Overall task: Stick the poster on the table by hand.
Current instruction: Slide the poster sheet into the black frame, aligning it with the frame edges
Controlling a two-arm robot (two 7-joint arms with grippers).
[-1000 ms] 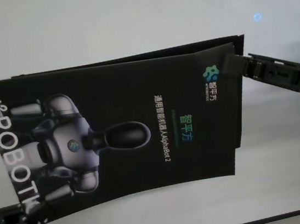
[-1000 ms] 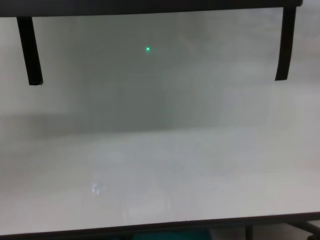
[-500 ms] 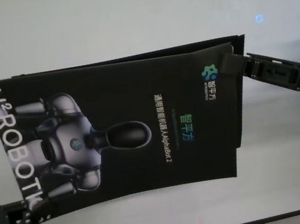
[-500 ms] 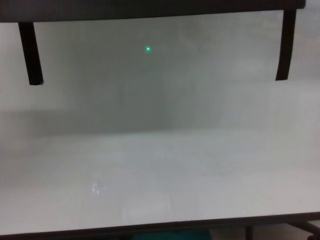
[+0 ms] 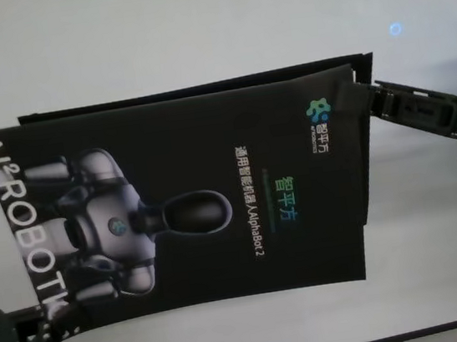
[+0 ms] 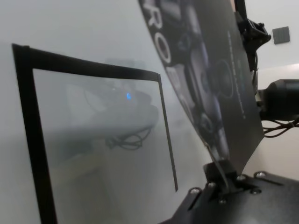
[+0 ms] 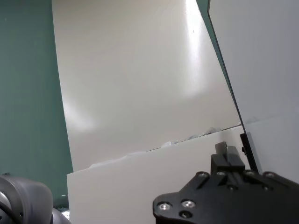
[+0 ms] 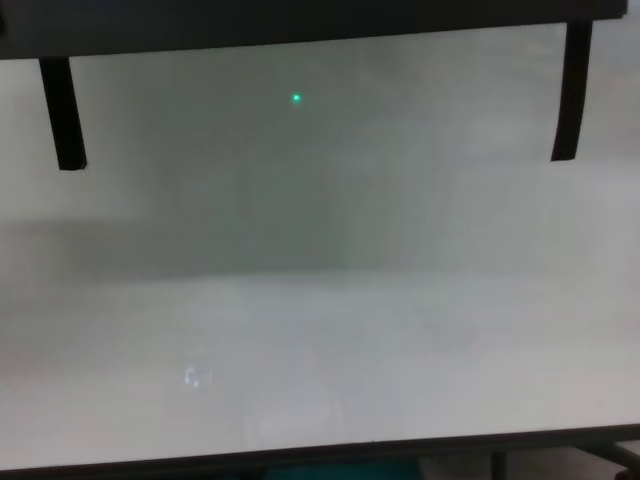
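Gripping opposite poster (image 5: 215,198) corners, both grippers (image 5: 352,100) (image 6: 223,178) escape only the chest view.

A glossy white table (image 8: 330,330) with a thin dark near edge is seen across the scene. Black strips are laid directly on it — a band along the far side (image 8: 300,20), with one short strip at far left (image 8: 62,112) and one at far right (image 8: 572,90).
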